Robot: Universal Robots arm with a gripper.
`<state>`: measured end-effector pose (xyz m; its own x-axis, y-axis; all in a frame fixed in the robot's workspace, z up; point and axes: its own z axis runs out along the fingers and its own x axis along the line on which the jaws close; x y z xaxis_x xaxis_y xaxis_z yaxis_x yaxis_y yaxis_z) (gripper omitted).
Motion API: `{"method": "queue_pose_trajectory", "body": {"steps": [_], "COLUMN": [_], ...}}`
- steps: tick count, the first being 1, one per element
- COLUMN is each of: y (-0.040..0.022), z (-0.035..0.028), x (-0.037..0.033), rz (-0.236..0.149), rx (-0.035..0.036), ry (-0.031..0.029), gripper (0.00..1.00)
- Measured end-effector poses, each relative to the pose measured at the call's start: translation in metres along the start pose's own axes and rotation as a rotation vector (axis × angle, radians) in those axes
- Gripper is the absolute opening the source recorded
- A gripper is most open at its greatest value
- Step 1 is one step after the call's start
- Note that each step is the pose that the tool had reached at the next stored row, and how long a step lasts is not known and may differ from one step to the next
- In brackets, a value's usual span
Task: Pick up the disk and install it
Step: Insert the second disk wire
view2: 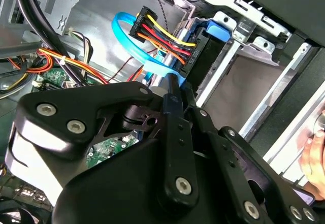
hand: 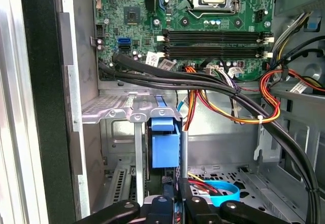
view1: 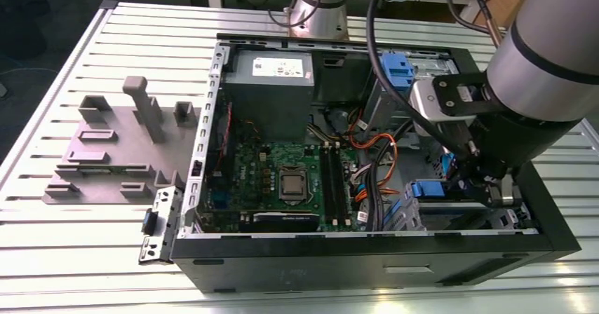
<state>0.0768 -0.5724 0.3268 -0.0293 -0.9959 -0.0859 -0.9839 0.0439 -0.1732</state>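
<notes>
Seating looks like the step in hand: in the exterior view the hand (view1: 487,181) is down inside the open computer case (view1: 374,258), at the drive cage (view1: 440,209) on the exterior view's right, with blue rail plastic showing just beside it; the arm covers the contact, so the disk body can't be made out there. The case sits on the slatted counter (view1: 56,258), the grey fixture (view1: 117,146) close beside it and holding a thin green circuit board. In the second wrist view the hand (view2: 170,89) has its fingers pressed together on a thin blue-edged slab, which I take to be the disk (view2: 175,82), edge-on, in the metal bay next to a blue latch (view2: 221,30); cable bundle (view2: 162,33) sits close. A person's hand (view2: 314,155) at the frame edge, cut off. In the first wrist view the disk (hand: 165,142) stands upright in the bay slot, motherboard (hand: 203,26) beyond. Judgement: in the bay; next calls for letting go of the disk. Seating depth hidden.
</notes>
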Motion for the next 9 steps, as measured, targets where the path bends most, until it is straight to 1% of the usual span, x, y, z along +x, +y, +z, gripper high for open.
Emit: {"method": "queue_pose_trajectory", "body": {"steps": [9], "y": [0.0002], "z": [0.001], "x": [0.0001], "rz": [0.0], "rx": [0.0], "ry": [0.0001], "gripper": [0.16]}}
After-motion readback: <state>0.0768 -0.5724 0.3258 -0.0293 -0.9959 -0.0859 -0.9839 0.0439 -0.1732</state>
